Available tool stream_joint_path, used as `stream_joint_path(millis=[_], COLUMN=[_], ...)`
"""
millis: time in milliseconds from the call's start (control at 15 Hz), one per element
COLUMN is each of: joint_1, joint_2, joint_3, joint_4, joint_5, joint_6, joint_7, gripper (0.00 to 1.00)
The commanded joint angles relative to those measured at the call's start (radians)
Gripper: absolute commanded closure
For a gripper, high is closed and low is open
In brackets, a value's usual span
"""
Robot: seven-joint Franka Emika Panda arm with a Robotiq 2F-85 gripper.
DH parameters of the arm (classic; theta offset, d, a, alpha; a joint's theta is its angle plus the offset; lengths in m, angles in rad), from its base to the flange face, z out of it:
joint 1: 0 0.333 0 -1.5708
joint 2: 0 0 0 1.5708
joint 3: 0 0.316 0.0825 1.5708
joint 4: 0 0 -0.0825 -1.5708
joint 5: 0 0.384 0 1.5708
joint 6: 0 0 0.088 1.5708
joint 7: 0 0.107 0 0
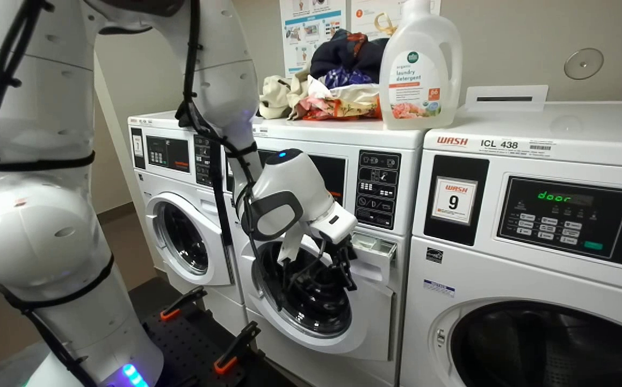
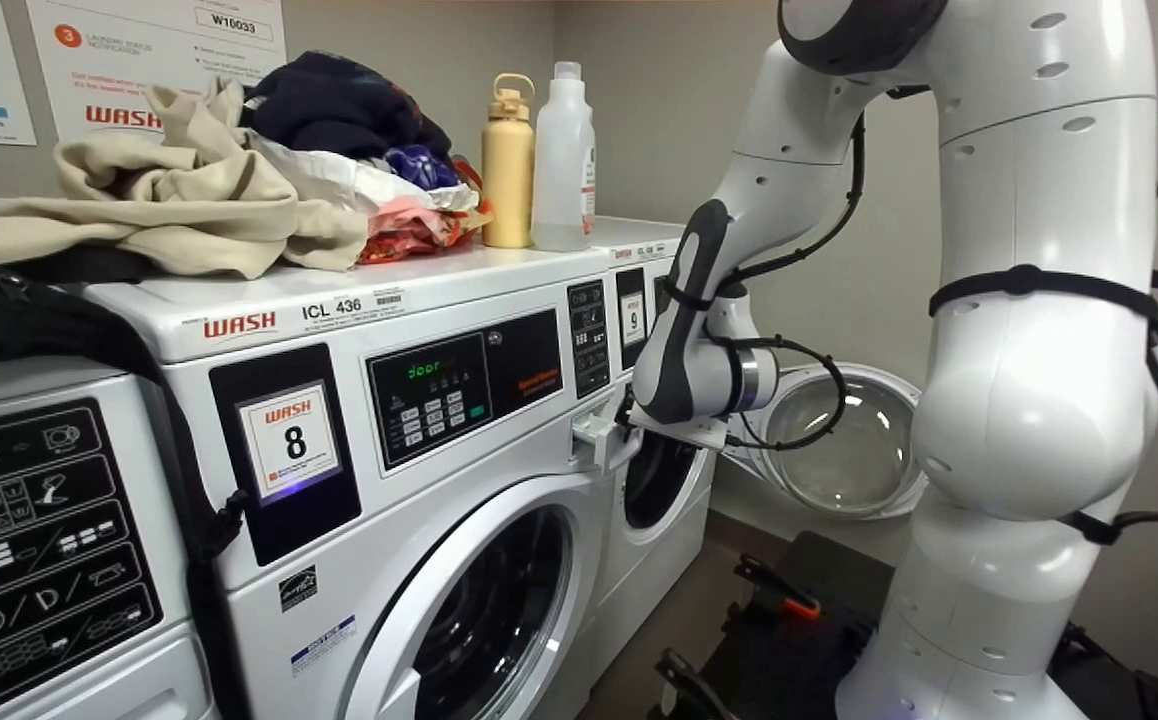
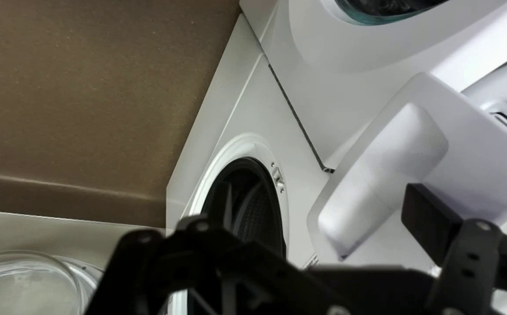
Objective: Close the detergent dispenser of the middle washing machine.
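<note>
Brown floor (image 3: 82,96), partly hidden, white washers (image 2: 369,510) apparently on it

On the middle washing machine (image 2: 369,530), clothes (image 2: 239,195) lie left of the detergent bottle (image 2: 559,170).

A laundry room is indicated by a row of numbered washers (image 2: 394,520). Clothes (image 1: 346,78) and a detergent bottle (image 1: 414,80) are set on top; posters (image 1: 313,29) are wall-mounted.

smooth plastic dispenser (image 3: 380,175); glossy glass washer door (image 2: 494,610); matt gripper (image 1: 348,269); translucent plastic jug (image 1: 421,70); matt cloth pile (image 2: 229,200).
</note>
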Motion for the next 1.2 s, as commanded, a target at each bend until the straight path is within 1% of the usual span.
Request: stream_joint_path(millis=[0, 67, 133, 333, 400, 467, 600, 733, 800, 1000, 1067, 1133], joint_1=[-0.015, -0.006, -0.012, -0.040, -0.059, -0.068, -0.083, -0.122, -0.148, -0.141, -0.130, -0.123], joint_2=[0.086, 0.085, 0.095, 0.133, 0.143, 0.133, 0.124, 0.115, 0.101, 0.044, 0.021, 0.000], joint_3=[0.062, 0.060, 0.074, 0.118, 0.135, 0.142, 0.159, 0.195, 0.216, 0.201, 0.198, 0.192], joint_4=[0.080, 0.114, 0.144, 0.228, 0.220, 0.238, 0.231, 0.211, 0.193, 0.165, 0.160, 0.158], joint_5=[0.004, 0.008, 0.002, -0.018, -0.024, -0.028, -0.029, -0.042, -0.057, -0.042, 0.010, 0.025], joint_6=[0.052, 0.022, 0.015, 0.026, 0.045, 0.021, 0.017, 0.017, -0.005, -0.085, -0.118, -0.152], joint_7=[0.081, 0.087, 0.103, 0.136, 0.139, 0.139, 0.131, 0.135, 0.129, 0.097, 0.052, 0.041], gripper=[0.00, 0.00, 0.00, 0.00, 0.00, 0.00, 0.00, 0.00, 0.00, 0.00, 0.00, 0.00])
